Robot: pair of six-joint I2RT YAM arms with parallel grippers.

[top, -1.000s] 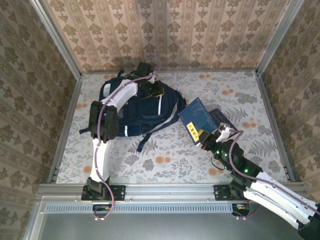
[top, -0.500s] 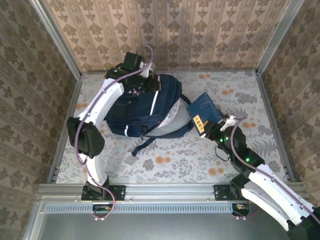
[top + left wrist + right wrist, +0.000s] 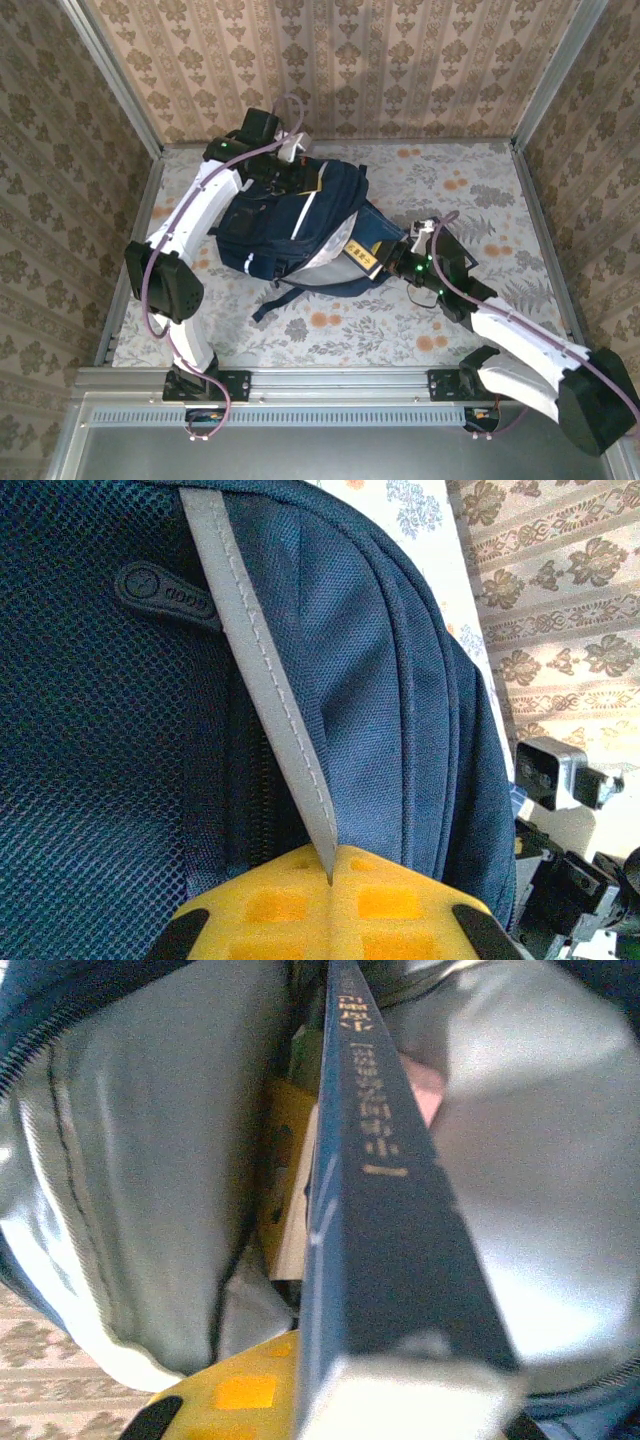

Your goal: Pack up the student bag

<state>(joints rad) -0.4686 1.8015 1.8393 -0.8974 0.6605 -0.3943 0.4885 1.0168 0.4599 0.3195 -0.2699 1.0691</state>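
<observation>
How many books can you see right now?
1. A navy book, gripped by the right gripper, sits partway inside the open student bag. A tan thing beside it inside may be another; cannot tell.

Staged robot test cell: aluminium rail (image 3: 330,380) at 6 o'clock, damask-papered panels (image 3: 350,70) from 9 to 3, floral tabletop (image 3: 480,170).

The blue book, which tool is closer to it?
Right. The right tool is shut on the book at the open mouth of the student bag; the left tool pinches the bag's far top, apart from the book.
</observation>
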